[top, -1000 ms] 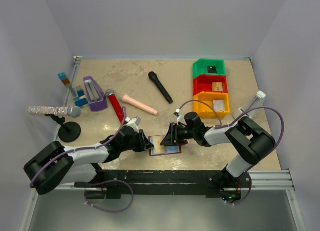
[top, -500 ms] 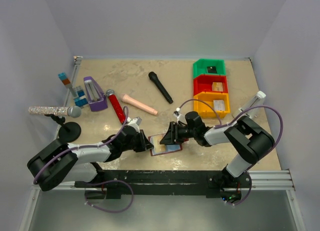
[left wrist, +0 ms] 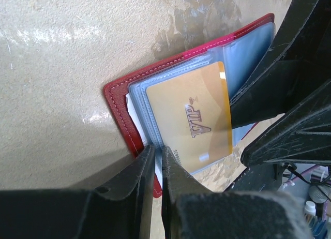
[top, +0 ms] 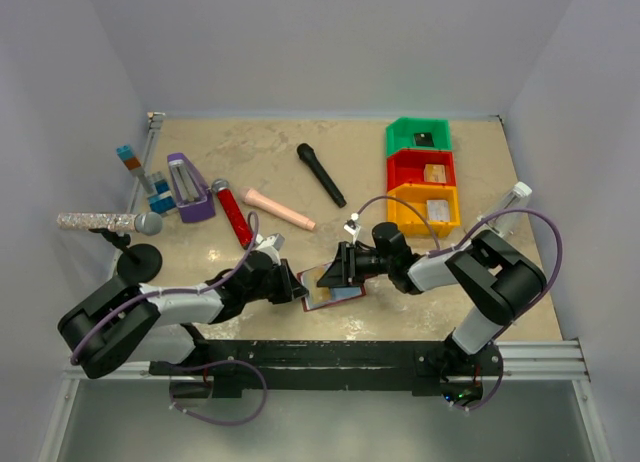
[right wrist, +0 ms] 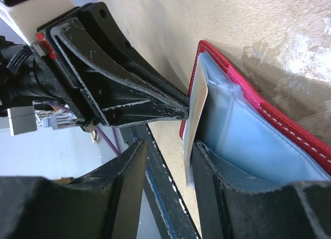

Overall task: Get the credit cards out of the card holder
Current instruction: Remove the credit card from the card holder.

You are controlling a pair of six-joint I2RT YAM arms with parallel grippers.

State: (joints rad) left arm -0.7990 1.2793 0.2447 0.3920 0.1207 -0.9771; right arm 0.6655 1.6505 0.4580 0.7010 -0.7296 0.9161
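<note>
Down at the near edge of the beige marbled tabletop (top: pixel 260 152), between the two arms, the dark red folding card holder (left wrist: pixel 120 104) lies open, with its pale grey-blue shiny sleeves (left wrist: pixel 251 45) on show. A tan-gold credit card (left wrist: pixel 192 117) stamped VIP is sitting inside one sleeve. The left gripper (left wrist: pixel 158 152) is in from the holder's left side, jaws all but together, nipping the thin outer edge of that sleeve leaf just beside the card's corner. The right gripper (right wrist: pixel 170 146) comes in from the opposite side with its jaws apart. The leaf with the gold card, edge-on from the right wrist, runs between them, one finger (right wrist: pixel 207 177) against the sleeve and a gap showing on the other side. The two gripper tips are very near each other. Well apart at the far right, a green plastic bin (top: pixel 402 134), a red plastic bin (top: pixel 403 168) and an orange plastic bin (top: pixel 404 208) sit in a row, a small card in each. A red cylindrical microphone (top: pixel 232 214) lies to the holder's left.
</note>
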